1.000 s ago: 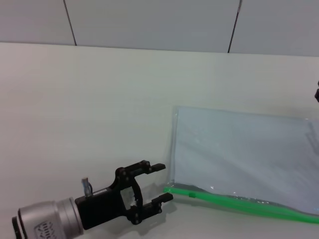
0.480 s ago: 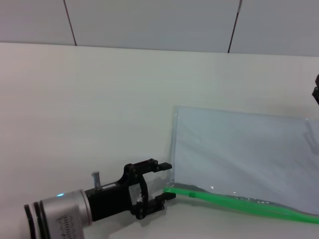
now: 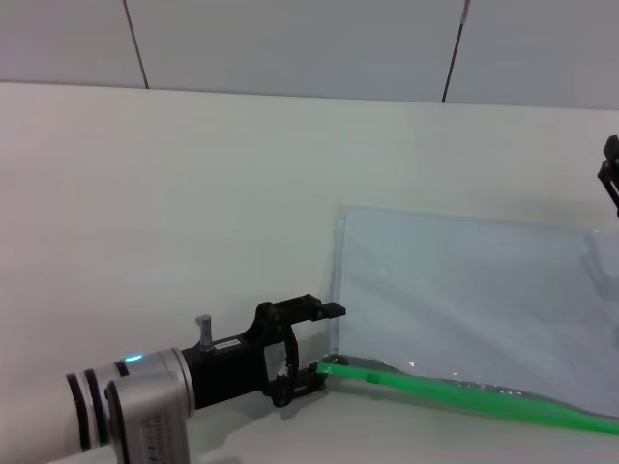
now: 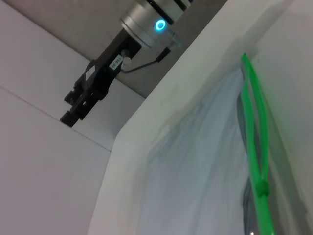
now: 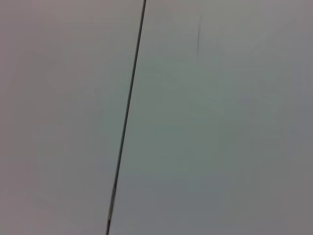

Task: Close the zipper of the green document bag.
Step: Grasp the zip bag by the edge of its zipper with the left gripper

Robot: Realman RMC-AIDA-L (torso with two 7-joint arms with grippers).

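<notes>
Nearest the camera, the left gripper [image 3: 324, 338] reaches along the white table [image 3: 193, 193], jaws parted and empty, straddling the near-left corner of the green document bag [image 3: 464, 300]. From that corner the zipper [image 3: 464, 394] runs away to the right along the bag's near long edge, its small slider [image 3: 372, 377] just beyond the jaws. Farther off, the right gripper [image 3: 611, 174] hangs at the bag's far right side; its jaws are open.
</notes>
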